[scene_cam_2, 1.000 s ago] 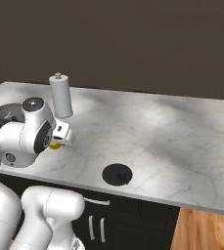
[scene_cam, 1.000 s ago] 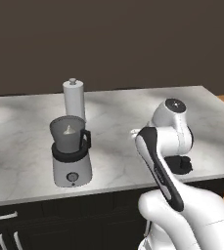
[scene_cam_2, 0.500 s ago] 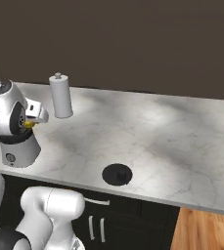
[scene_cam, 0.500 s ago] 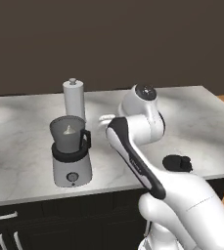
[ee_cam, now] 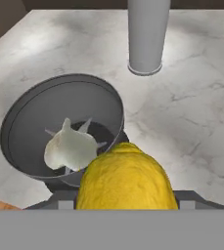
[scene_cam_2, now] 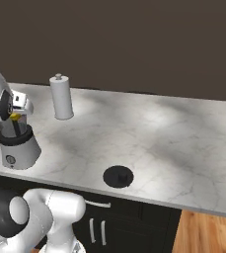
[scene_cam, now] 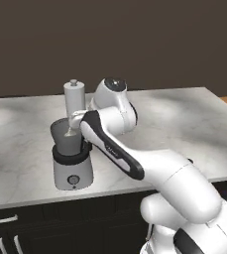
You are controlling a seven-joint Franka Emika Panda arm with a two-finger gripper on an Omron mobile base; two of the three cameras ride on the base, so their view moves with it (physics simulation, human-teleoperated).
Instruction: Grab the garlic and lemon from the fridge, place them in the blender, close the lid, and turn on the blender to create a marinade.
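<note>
The hand [scene_cam_2: 17, 116] is clamped on the lemon [ee_cam: 125, 178], which you see bulging between the fingers at the bottom of the hand view. The coming move turns on one relation: the open mouth of the blender [ee_cam: 62, 127] lies just ahead of and below the lemon, offset to the left in the hand view, so you likely need a small shift that way before letting go. The jar already holds the garlic [ee_cam: 70, 149], resting on the blades. The lid [scene_cam_2: 118, 176] lies flat on the worktop [scene_cam_2: 173, 148], well apart to the robot's right; the tall white cylinder [scene_cam: 74, 101] stands just behind the blender.
</note>
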